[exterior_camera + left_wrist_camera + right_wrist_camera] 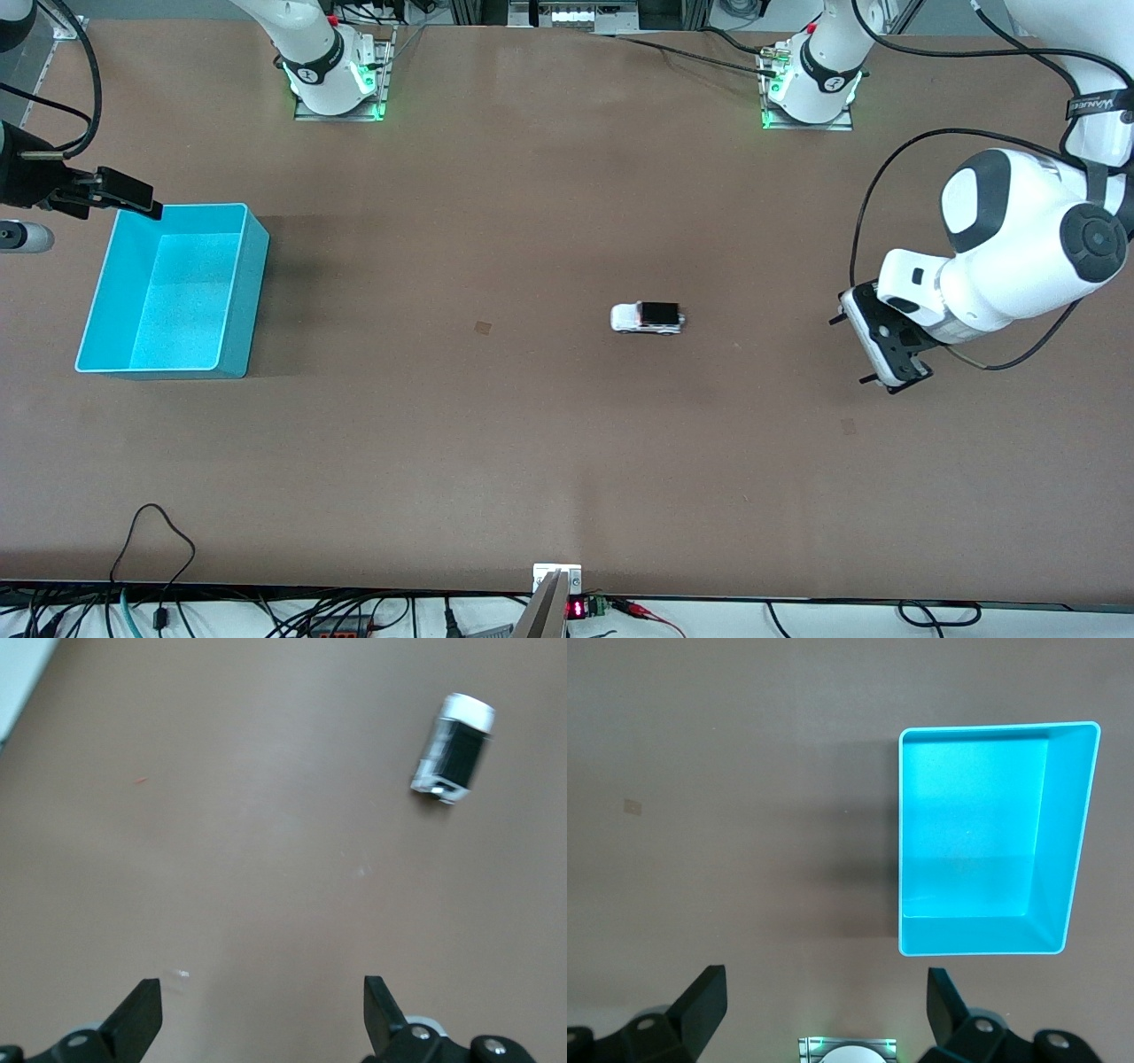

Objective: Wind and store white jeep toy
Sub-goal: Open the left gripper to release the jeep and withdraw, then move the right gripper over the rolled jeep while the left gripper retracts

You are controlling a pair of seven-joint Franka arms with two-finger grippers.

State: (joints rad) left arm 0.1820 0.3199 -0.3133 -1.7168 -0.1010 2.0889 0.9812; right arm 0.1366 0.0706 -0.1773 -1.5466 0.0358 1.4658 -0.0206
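The white jeep toy [648, 317], with its black roof panel, stands on the brown table near the middle, toward the left arm's end. It also shows in the left wrist view [452, 749]. My left gripper [850, 350] hangs open and empty above the table, beside the jeep and apart from it; the left wrist view shows it over bare table [261, 1001]. The turquoise bin [244, 292] stands empty at the right arm's end and shows in the right wrist view [1063, 833]. My right gripper [115, 199] is open and empty [824, 992] above the bin's edge that lies farthest from the front camera.
The two arm bases [332, 75] [811, 84] stand along the table edge farthest from the front camera. Small tape marks [483, 327] [848, 426] lie on the table. Cables and a small device [556, 589] sit at the edge nearest the camera.
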